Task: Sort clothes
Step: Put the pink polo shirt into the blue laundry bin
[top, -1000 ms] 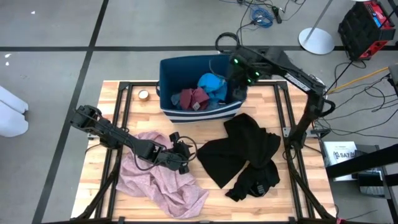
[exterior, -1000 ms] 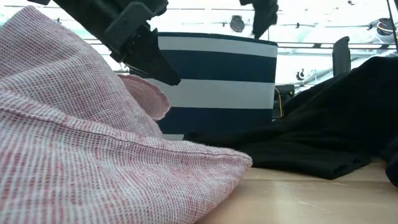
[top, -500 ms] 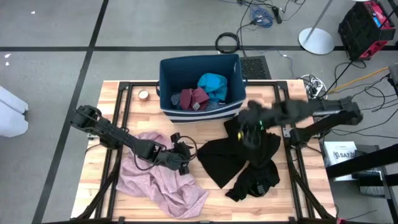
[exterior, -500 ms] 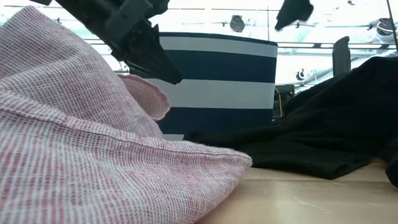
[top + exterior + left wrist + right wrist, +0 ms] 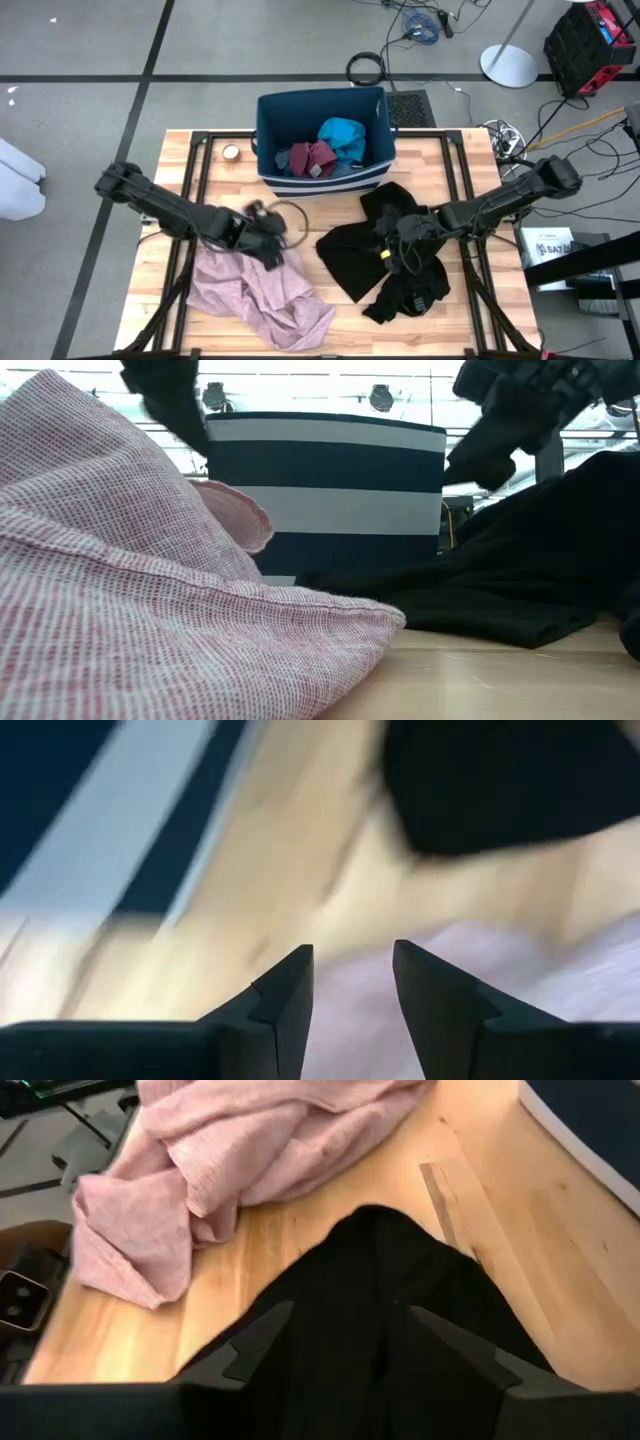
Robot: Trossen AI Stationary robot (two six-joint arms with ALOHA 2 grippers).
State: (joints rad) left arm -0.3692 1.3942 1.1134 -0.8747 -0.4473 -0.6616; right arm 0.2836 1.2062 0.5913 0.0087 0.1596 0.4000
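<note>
Right gripper is hovering spread over the black garment, left gripper spread over the pink one. Both are looking floppy and light, so I'm guessing pinching a raised fold works best.

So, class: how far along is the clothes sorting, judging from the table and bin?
Done: teal and maroon pieces lie in the bin. In hand: nothing; the open right pincer hovers over the black garments, the open left pincer over the pink garment. Left: both.

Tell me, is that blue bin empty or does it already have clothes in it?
Partly filled: the blue bin holds a teal piece and a maroon piece.
</note>
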